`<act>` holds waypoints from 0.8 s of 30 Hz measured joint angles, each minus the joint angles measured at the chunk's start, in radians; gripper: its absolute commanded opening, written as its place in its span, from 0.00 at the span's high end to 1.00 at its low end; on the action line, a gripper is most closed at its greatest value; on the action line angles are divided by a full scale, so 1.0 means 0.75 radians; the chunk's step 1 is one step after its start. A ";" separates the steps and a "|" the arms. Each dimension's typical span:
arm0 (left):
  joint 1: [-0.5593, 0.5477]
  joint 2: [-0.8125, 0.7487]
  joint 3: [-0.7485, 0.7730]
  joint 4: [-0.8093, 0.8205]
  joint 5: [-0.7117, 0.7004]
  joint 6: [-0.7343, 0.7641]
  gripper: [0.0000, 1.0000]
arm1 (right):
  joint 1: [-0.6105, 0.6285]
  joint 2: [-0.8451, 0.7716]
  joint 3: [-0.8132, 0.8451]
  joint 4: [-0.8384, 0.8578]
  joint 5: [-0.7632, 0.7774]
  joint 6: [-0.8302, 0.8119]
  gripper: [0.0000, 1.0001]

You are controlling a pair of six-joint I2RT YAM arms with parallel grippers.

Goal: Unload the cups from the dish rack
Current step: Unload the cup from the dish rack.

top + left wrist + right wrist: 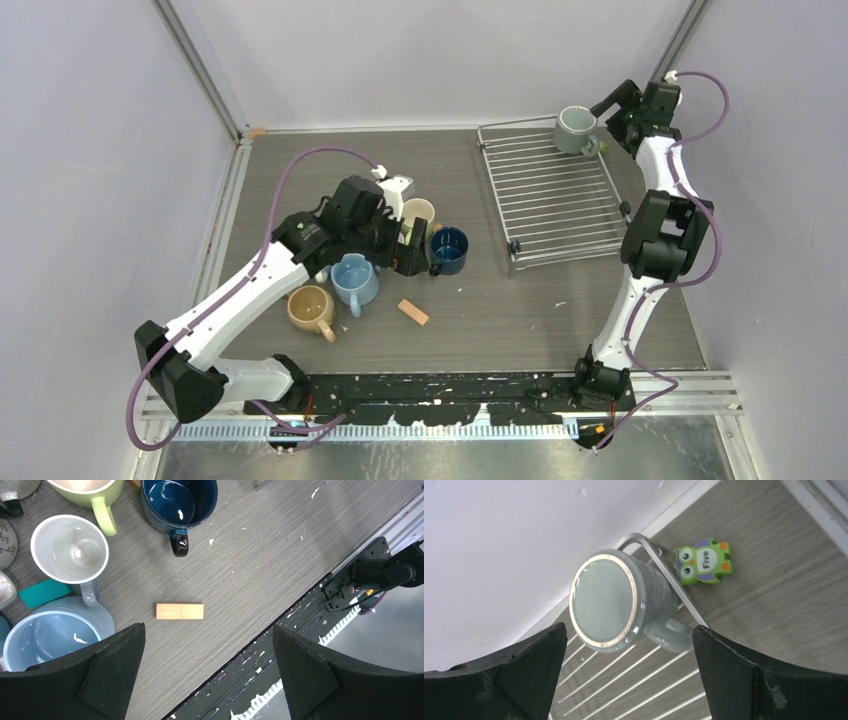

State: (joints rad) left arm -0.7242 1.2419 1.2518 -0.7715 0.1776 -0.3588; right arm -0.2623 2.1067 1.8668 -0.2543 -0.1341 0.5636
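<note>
Grey wood-grain table (pixel 480 320) is closed in by pale walls. The dish rack (pixel 555 195) is set at the table's far right corner. One cup is seen on it: a grey-green mug (pixel 606 600), turned upside down at the rack's far right corner. A green owl toy (pixel 704 562) marked "Five" is laid on the table just beside that corner, outside the rack.

The right gripper (pixel 629 629) is held above the mug w/ fingers spread wide; nothing is pinched.

Other cups are grouped upright on the table's left-centre, off the rack: navy mug (pixel 449 250), light blue mug (pixel 354 283), tan mug (pixel 311 308) nearest the near edge, plus lime green mug (pixel 87 490) and white mug (pixel 70 550). A teal block (pixel 42 592) is tucked btwn white and light blue mugs. A wooden block (pixel 180 611) is laid apart from them, toward the near edge.

The left gripper (pixel 208 629) is held over that block, fingers spread, nothing gripped.
</note>
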 measured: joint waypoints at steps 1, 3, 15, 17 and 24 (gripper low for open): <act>0.001 0.000 -0.001 0.004 0.004 0.000 0.00 | -0.004 0.019 0.012 0.015 -0.019 0.011 0.00; 0.002 0.000 -0.002 0.010 0.009 0.000 0.00 | -0.009 0.058 0.039 0.044 -0.056 0.034 0.00; 0.009 0.000 -0.030 0.027 0.024 0.000 0.00 | -0.005 0.107 0.039 0.148 -0.162 0.133 0.00; 0.009 0.000 -0.039 0.027 0.032 0.000 0.00 | -0.001 0.107 0.030 0.157 -0.165 0.136 0.00; 0.010 0.000 -0.043 0.029 0.044 -0.001 0.00 | 0.005 0.108 0.030 0.151 -0.161 0.129 0.00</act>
State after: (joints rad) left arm -0.7166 1.2419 1.2198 -0.7498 0.2104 -0.3592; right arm -0.2584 2.1880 1.8889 -0.1410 -0.2550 0.6605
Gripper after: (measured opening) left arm 0.996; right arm 0.996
